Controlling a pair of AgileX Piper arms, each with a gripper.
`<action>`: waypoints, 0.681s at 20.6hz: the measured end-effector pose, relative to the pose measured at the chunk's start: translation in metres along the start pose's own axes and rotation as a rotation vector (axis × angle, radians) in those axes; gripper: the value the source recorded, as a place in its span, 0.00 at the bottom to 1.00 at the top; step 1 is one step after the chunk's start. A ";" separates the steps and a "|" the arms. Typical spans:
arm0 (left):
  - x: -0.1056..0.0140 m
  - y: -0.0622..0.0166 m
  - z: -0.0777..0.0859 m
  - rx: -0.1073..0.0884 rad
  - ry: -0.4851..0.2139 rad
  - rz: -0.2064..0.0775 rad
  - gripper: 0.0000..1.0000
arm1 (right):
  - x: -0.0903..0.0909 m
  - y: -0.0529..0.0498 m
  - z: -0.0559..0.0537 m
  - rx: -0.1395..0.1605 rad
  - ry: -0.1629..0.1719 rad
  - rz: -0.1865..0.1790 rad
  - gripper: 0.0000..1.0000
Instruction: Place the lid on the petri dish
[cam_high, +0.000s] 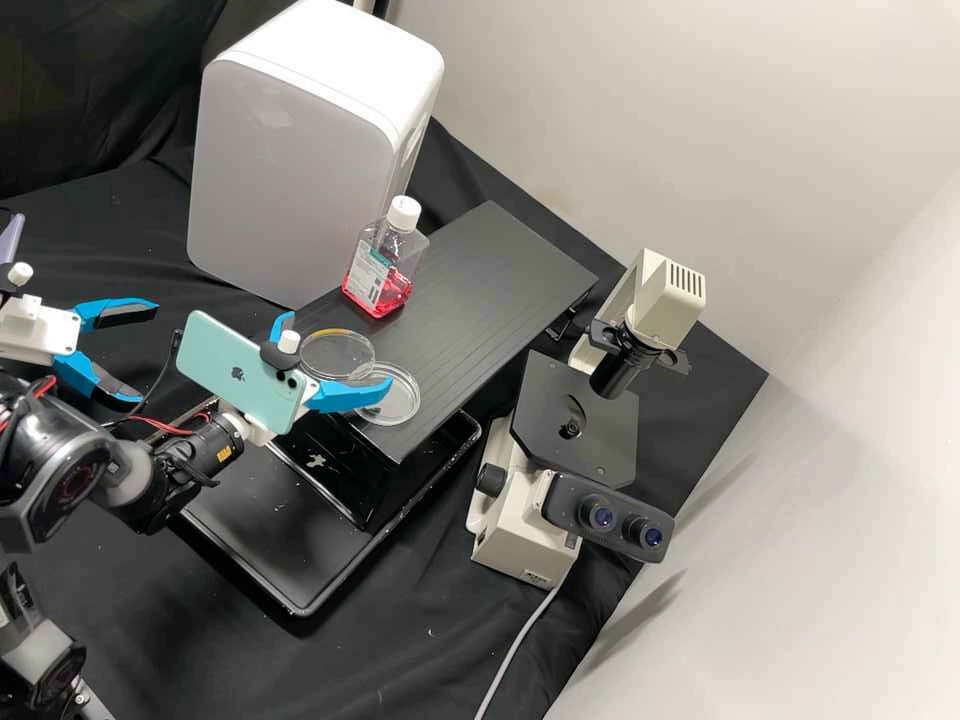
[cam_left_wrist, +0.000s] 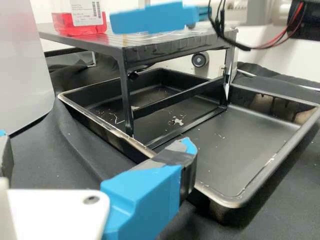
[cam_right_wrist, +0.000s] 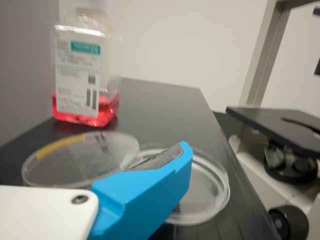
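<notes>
The right gripper (cam_high: 336, 360) is clamping the clear lid (cam_high: 338, 352) between its blue fingers (cam_right_wrist: 150, 182), holding it tilted, with its edge overlapping the open petri dish (cam_high: 392, 393); I cannot tell whether the two are touching. The dish is sitting near the front edge of the raised black platform (cam_high: 480, 290), and a bottle of red liquid (cam_high: 382, 260) is standing farther back on it. The left gripper (cam_high: 145, 350) is hanging off the platform near the black tray (cam_left_wrist: 235, 150), fingers spread and gripping nothing. A microscope (cam_high: 575, 450) is standing on the platform's other side.
</notes>
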 end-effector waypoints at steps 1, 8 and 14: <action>0.000 0.0000 0.000 0.000 0.000 0.000 1.00 | 0.001 -0.001 0.001 -0.004 -0.002 -0.001 1.00; 0.000 0.0000 0.000 0.000 0.000 0.000 1.00 | 0.003 -0.005 0.004 -0.026 -0.001 0.009 1.00; 0.000 -0.0002 0.001 0.000 -0.002 -0.001 1.00 | 0.003 -0.005 0.004 -0.027 -0.001 0.009 0.00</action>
